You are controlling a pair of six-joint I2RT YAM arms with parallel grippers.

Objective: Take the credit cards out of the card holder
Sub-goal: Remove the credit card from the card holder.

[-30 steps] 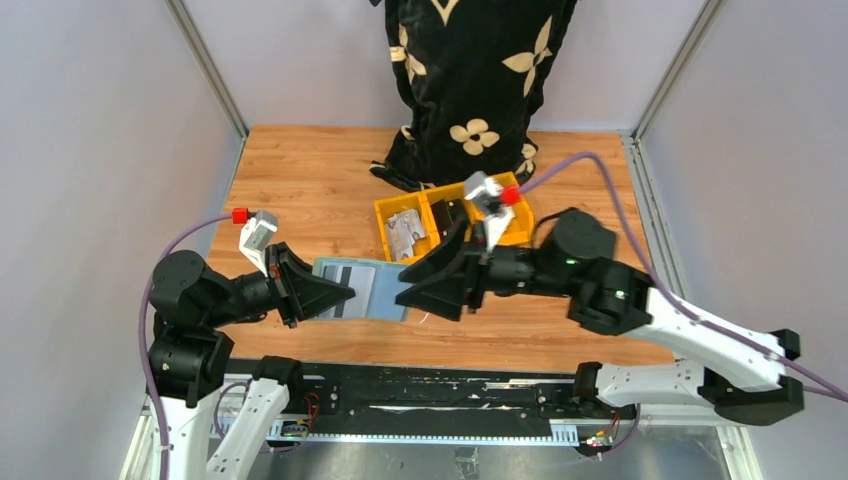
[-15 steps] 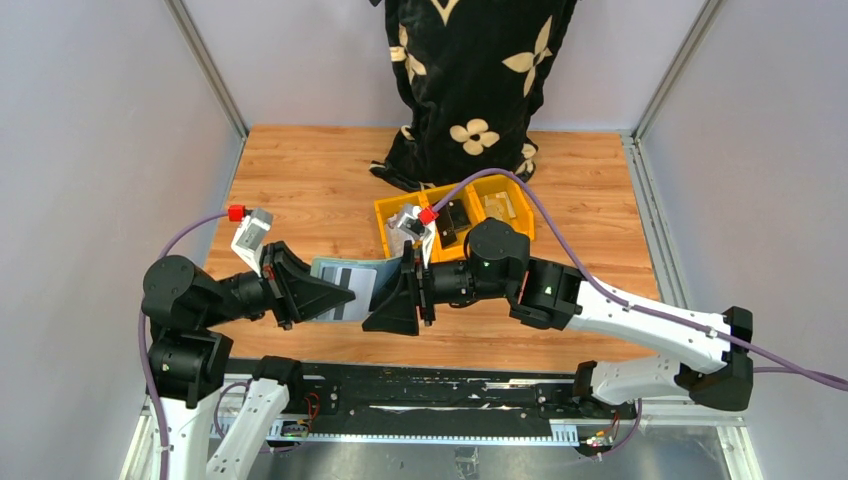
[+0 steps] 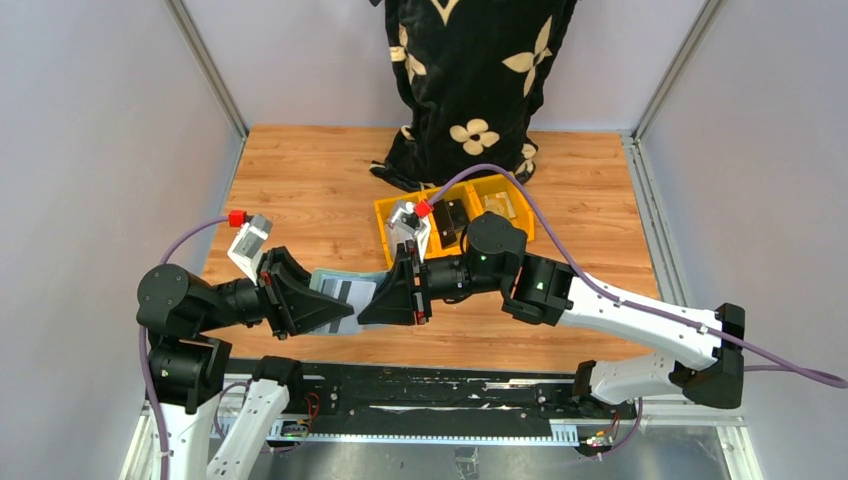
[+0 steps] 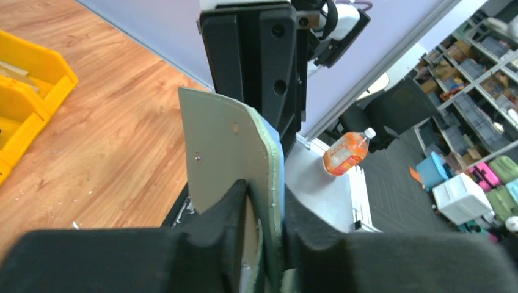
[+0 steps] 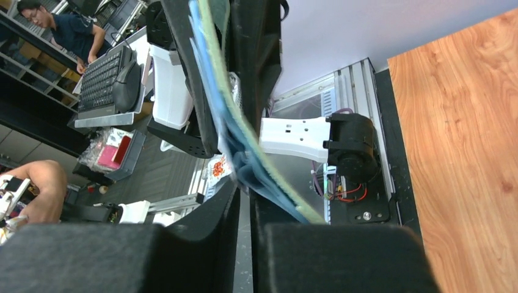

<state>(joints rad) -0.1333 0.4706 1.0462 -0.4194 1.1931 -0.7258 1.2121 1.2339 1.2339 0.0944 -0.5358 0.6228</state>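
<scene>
Fingers of the left gripper (image 4: 264,204) pinch one end of the flat pale grey-green folding card holder (image 4: 223,146) and those of the right gripper (image 5: 244,198) pinch the other, holding it over the near part of the wooden table (image 3: 300,190) with a white, black-striped plastic credit card (image 3: 340,290) in it.

I swung my right gripper (image 3: 372,310) left onto the flat pale teal folding card holder (image 3: 340,288), left gripper (image 3: 345,308) retreated slightly.

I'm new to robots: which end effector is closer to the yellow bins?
Right. The right end effector grips the wallet just in front of the yellow bins; the left end effector holds the wallet's other end, farther left.
</scene>
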